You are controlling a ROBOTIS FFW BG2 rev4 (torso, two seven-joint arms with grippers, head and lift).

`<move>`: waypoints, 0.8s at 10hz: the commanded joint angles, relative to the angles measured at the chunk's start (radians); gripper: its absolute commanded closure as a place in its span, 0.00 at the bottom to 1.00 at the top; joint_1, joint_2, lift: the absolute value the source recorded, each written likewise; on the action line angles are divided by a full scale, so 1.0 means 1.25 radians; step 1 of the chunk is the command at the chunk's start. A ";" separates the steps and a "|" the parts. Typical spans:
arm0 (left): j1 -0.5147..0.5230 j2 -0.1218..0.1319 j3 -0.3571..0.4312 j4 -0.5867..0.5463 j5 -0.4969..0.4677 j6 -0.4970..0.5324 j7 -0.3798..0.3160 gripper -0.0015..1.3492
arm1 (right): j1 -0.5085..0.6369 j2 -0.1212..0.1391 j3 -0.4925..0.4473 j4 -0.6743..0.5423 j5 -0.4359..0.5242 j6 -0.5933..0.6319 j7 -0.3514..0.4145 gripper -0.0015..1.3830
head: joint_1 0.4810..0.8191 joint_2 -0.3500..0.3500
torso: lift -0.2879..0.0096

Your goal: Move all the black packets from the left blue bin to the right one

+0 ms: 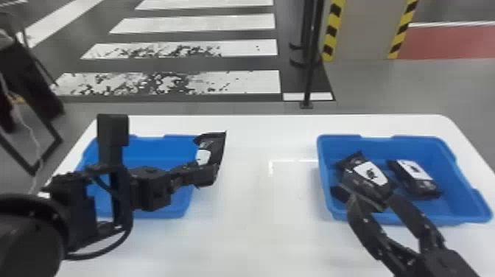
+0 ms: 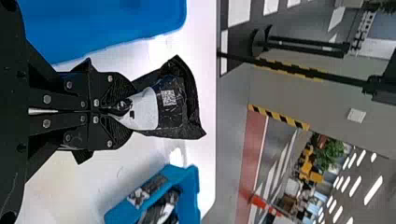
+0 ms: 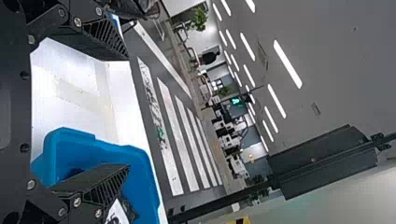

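One black packet (image 1: 216, 150) held; others (image 1: 372, 175) in the right blue bin (image 1: 458, 184).
Head view: left gripper (image 1: 211, 174) with the packet, near the left blue bin (image 1: 180, 140); right gripper (image 1: 371, 202) at the right blue bin's near side. Left wrist view: fingers (image 2: 119, 88) closed on the packet's end. Right wrist view: fingers (image 3: 100, 33) wide apart, nothing between.

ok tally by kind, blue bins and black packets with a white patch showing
Blue bins: 2, left bin and right bin
Black packets: 3, one held packet in the left gripper's jaws, two packets in the right bin
Total: 5
Uncounted: a dark piece, possibly another packet
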 commanded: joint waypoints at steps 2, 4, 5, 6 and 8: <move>0.009 0.000 -0.079 -0.019 0.069 -0.010 -0.009 0.89 | -0.060 -0.005 0.006 0.025 -0.016 0.029 0.022 0.17 | 0.63 0.50 | 0.35; -0.005 0.000 -0.135 -0.019 0.090 -0.010 -0.017 0.89 | -0.104 -0.013 0.022 0.051 -0.033 0.029 0.031 0.17 | 0.63 0.42 | 0.35; -0.009 0.000 -0.156 -0.019 0.106 -0.008 -0.017 0.89 | -0.117 -0.016 0.035 0.059 -0.043 0.029 0.032 0.17 | 0.63 0.39 | 0.35; -0.017 -0.001 -0.176 -0.019 0.114 -0.010 -0.018 0.89 | -0.133 -0.020 0.048 0.062 -0.043 0.029 0.032 0.17 | 0.63 0.37 | 0.35; -0.034 0.000 -0.213 -0.005 0.125 -0.010 -0.018 0.89 | -0.160 -0.029 0.083 0.066 -0.057 0.029 0.035 0.17 | 0.63 0.35 | 0.35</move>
